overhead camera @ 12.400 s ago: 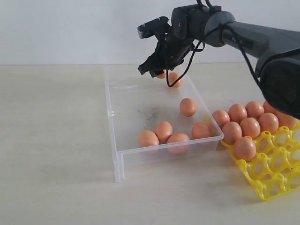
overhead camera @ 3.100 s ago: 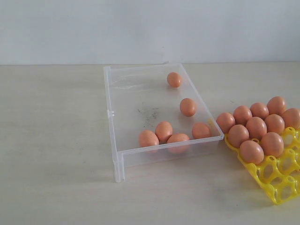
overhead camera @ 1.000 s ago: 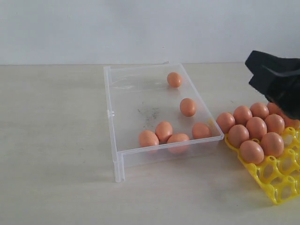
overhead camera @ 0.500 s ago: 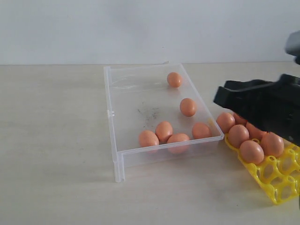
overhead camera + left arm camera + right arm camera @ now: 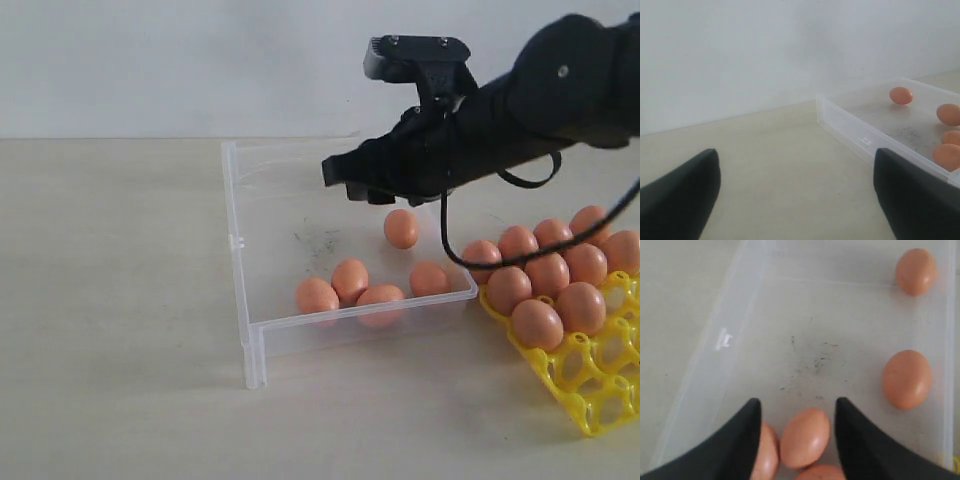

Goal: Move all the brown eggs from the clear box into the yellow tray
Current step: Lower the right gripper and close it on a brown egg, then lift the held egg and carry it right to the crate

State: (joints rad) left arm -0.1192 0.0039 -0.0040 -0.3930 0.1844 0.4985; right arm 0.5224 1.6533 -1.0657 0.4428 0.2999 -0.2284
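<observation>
Clearance is what this pick turns on. The right gripper (image 5: 797,405) hangs over the clear box (image 5: 236,243), jaws apart and gripping nothing, with one brown egg (image 5: 805,438) directly under the gap. That egg belongs to a cluster against the box's front wall, and its neighbours (image 5: 766,452) sit touching it or nearly so, which leaves little room for the fingertips. To my mind the jaws should spread wider before going down, so that each finger slips into a gap instead of landing on a shell. They should then close softly round the egg's middle. Two loose eggs (image 5: 906,378) along the box's right wall would be easier targets. After the grasp, a straight lift above the box wall comes first. The yellow tray (image 5: 590,392), just beside the box's front right corner, already carries about nine eggs. The left gripper (image 5: 795,160) waits beyond the box's left wall, jaws wide and empty
</observation>
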